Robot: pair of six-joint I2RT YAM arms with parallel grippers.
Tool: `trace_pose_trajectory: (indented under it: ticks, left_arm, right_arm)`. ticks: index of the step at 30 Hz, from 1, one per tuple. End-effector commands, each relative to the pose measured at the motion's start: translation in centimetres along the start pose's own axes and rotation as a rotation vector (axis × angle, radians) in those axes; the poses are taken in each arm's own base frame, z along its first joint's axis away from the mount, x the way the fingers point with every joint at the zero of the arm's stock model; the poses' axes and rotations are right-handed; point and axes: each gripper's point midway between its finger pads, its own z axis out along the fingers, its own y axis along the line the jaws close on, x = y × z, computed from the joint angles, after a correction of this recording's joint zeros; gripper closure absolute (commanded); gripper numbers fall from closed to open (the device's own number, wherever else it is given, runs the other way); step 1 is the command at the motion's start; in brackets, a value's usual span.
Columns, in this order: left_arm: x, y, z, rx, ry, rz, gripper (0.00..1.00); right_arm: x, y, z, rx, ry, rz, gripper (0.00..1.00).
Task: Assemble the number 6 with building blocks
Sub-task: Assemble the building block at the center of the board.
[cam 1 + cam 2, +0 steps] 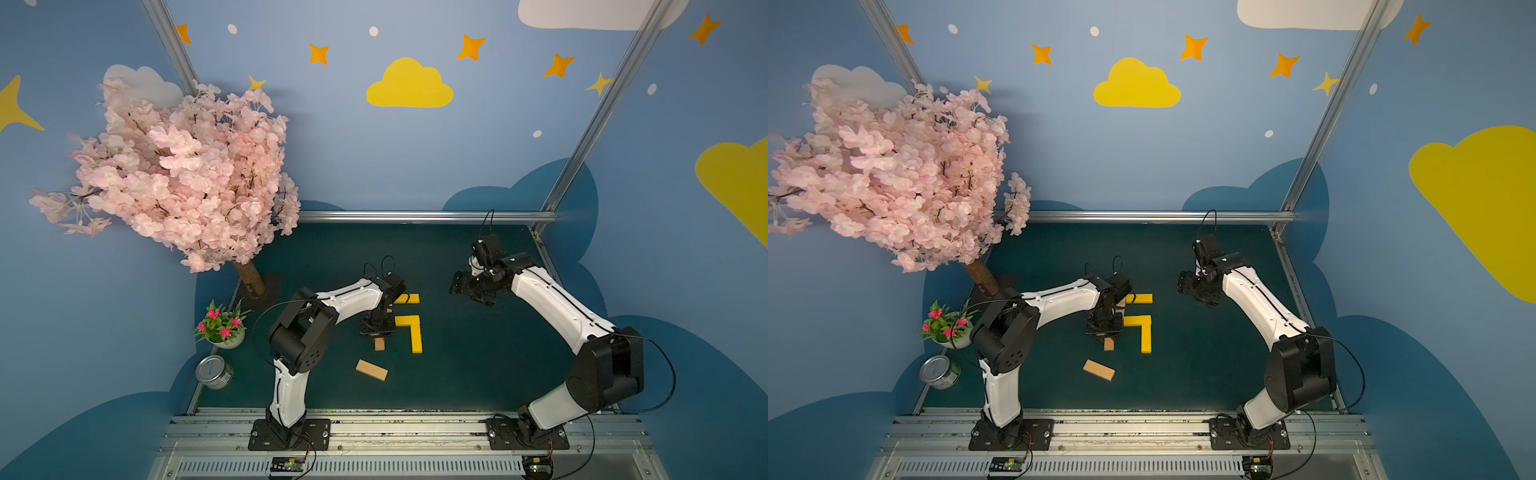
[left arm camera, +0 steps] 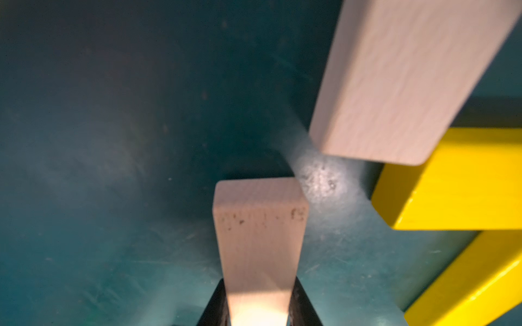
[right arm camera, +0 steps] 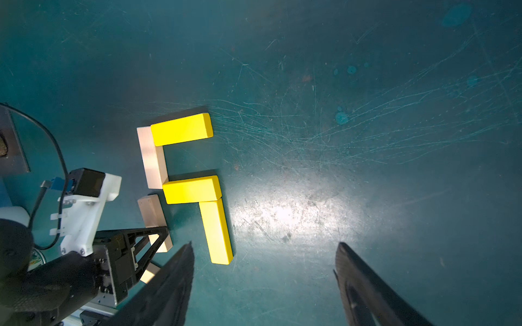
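Your left gripper (image 1: 377,329) clamps a smooth tan wooden bar (image 2: 258,231) just beside the half-built 6 (image 3: 182,129): a second tan bar (image 3: 152,158) and three glossy yellow bars (image 3: 216,232) on the scratched green mat (image 3: 367,113). A third tan bar (image 1: 371,369) lies loose, apart. Your right gripper (image 3: 265,244) hangs open nearby. In both top views the left gripper hides most of the held bar.

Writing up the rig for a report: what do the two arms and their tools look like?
The left arm and right arm have white shells, black joints and thin black cables. The left tool and right tool are black, with slim tapered fingers.
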Motion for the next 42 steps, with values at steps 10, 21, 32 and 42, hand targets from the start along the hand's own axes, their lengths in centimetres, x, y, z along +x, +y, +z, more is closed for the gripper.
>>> trace_pose_trajectory:
  ticks: [10,21,32,42]
  left_arm:
    - [-0.4,-0.9,0.6,0.014,0.003,0.067,0.76]
    - [-0.6,-1.3,0.6,0.037,-0.011,0.073,0.76]
    - [-0.6,-1.5,0.7,0.040,-0.016,0.076,0.76]
    - [-0.9,-1.8,0.7,0.045,-0.020,0.081,0.76]
  right_arm:
    - [-0.4,-0.1,-0.9,0.001,-0.032,0.011,0.20]
    - [-0.3,-0.2,-1.1,0.001,-0.037,0.021,0.21]
    - [-0.2,-0.1,-1.2,-0.003,-0.038,0.024,0.21]
    - [-0.4,0.0,-1.4,-0.005,-0.045,0.023,0.21]
